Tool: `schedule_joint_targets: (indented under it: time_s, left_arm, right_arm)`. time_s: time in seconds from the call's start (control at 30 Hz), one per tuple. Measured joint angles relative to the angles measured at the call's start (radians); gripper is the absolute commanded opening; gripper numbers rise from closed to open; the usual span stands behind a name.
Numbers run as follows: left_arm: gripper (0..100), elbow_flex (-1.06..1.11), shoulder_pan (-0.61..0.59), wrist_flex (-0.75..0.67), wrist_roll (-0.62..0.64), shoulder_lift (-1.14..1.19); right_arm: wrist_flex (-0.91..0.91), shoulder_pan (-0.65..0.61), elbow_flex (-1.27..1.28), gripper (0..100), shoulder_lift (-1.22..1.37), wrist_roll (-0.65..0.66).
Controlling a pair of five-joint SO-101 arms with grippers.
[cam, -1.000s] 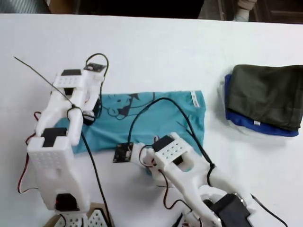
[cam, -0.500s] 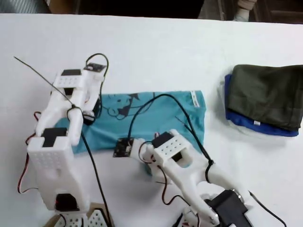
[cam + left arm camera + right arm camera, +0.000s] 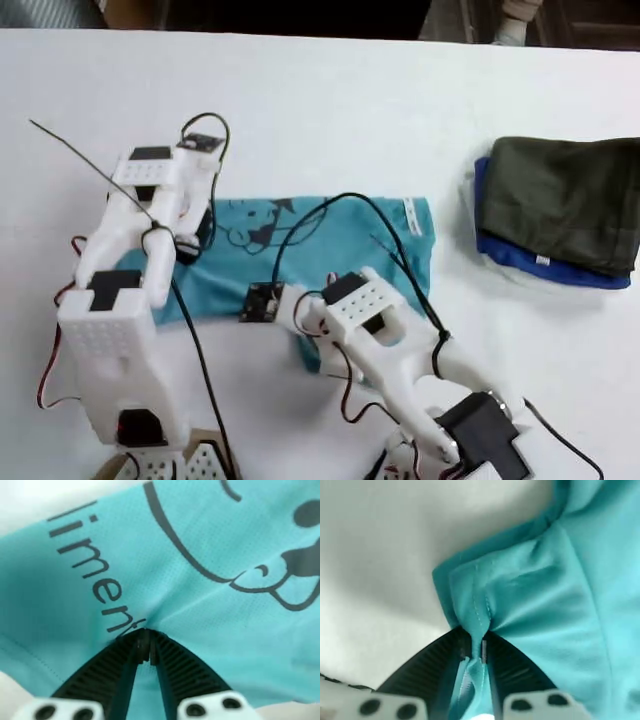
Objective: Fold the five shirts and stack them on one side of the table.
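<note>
A teal shirt (image 3: 340, 245) with a dark printed drawing lies folded into a long band across the middle of the white table (image 3: 330, 110). My left gripper (image 3: 145, 642) is shut on the teal shirt (image 3: 210, 610) near its left end, the cloth puckering at the tips. My right gripper (image 3: 476, 647) is shut on a bunched hem of the teal shirt (image 3: 555, 595) at its near edge. In the high view the left arm (image 3: 150, 230) covers the shirt's left part and the right arm (image 3: 370, 325) its near edge. A dark green shirt (image 3: 565, 200) lies folded on a blue one (image 3: 540, 262) at the right.
Black cables (image 3: 330, 215) loop over the teal shirt from the right arm. A thin dark wire (image 3: 70, 150) sticks out over the table at the left. The far half of the table is bare white surface.
The right arm has moved a little toward the far edge and slightly left with the shirt's hem in its grip, and the cloth there has bunched up. The left arm has stayed put.
</note>
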Motion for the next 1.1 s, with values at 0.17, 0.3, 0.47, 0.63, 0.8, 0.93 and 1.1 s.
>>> schedule_joint_targets:
  time_s: [0.17, 0.3, 0.47, 0.63, 0.8, 0.93, 1.1]
  left_arm:
    - [3, 0.000, 0.000, 0.000, 0.000, 0.000]
    - [3, 0.000, 0.000, 0.000, 0.000, 0.000]
    - [3, 0.000, 0.000, 0.000, 0.000, 0.000]
    - [3, 0.000, 0.000, 0.000, 0.000, 0.000]
    - [3, 0.000, 0.000, 0.000, 0.000, 0.000]
    - [3, 0.000, 0.000, 0.000, 0.000, 0.000]
    - [3, 0.000, 0.000, 0.000, 0.000, 0.000]
  right_arm:
    - [0.097, -0.005, -0.089, 2.1, 0.025, 0.054]
    - [0.259, 0.040, -0.252, 2.1, 0.041, 0.153]
    - [0.361, 0.203, -0.514, 2.1, 0.074, 0.259]
    - [0.399, 0.262, -0.758, 2.1, 0.255, 0.284]
    - [0.433, 0.272, -1.051, 2.1, 0.500, 0.284]
    - [0.503, 0.278, -1.310, 2.1, 0.715, 0.284]
    - [0.585, 0.311, -1.637, 2.1, 0.964, 0.284]
